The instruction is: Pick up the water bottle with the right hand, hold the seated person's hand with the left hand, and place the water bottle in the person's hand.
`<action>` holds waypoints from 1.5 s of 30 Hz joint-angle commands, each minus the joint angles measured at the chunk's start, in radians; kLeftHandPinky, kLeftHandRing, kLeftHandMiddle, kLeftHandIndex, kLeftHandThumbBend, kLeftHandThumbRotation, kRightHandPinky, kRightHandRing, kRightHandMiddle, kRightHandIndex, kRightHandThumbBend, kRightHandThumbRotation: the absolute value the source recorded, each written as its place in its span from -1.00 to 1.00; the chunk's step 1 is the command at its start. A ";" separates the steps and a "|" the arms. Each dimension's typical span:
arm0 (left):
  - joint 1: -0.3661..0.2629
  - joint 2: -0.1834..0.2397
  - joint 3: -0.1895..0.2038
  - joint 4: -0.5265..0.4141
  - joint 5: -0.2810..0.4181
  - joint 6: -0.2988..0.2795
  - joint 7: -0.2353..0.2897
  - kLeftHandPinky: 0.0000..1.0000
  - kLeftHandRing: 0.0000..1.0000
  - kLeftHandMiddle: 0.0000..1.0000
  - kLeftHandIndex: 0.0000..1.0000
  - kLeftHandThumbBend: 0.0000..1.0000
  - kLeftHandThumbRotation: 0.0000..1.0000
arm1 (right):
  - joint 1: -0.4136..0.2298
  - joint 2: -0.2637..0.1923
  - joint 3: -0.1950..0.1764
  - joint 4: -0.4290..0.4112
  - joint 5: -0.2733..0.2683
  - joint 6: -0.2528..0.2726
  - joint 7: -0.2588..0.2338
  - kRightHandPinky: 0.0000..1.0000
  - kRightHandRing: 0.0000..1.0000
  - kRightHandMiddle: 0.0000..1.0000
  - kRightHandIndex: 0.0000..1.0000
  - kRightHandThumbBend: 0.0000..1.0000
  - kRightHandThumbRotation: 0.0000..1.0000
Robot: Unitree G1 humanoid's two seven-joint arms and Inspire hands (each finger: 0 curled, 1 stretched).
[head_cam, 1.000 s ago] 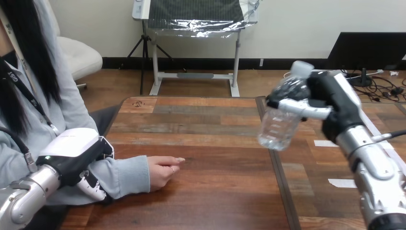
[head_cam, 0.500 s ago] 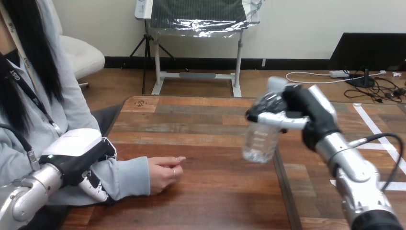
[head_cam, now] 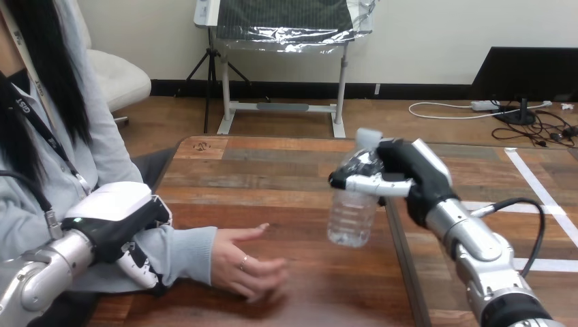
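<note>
A clear water bottle is gripped round its neck and shoulder by the robot's right hand, which is closed about it. It is held upright in the air above the wooden table, with its body hanging below the hand. The person's hand is seen low over the table's near left, well apart from the bottle, its fingertips blurred. The person's forearm is clasped from above by the left hand, whose fingers are curled down its near side. The far side of that grasp is hidden.
</note>
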 commanded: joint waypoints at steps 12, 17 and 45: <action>-0.117 -0.017 0.059 -0.206 -0.065 0.005 -0.036 -0.65 -0.54 -0.39 -0.42 0.81 -0.99 | -0.270 0.041 0.011 0.136 -0.039 -0.078 -0.074 -0.84 -0.73 -0.58 -0.56 0.25 -1.00; -0.142 -0.020 0.055 -0.202 -0.060 -0.003 -0.035 -0.67 -0.55 -0.40 -0.43 0.81 -0.99 | -0.274 0.053 0.025 0.149 -0.060 -0.091 -0.091 -0.82 -0.72 -0.57 -0.55 0.28 -1.00; -0.251 -0.069 0.029 -0.129 -0.035 -0.035 -0.032 -0.62 -0.52 -0.39 -0.41 0.83 -0.96 | -0.261 0.112 0.056 0.125 -0.108 -0.110 -0.123 -0.82 -0.71 -0.57 -0.52 0.31 -1.00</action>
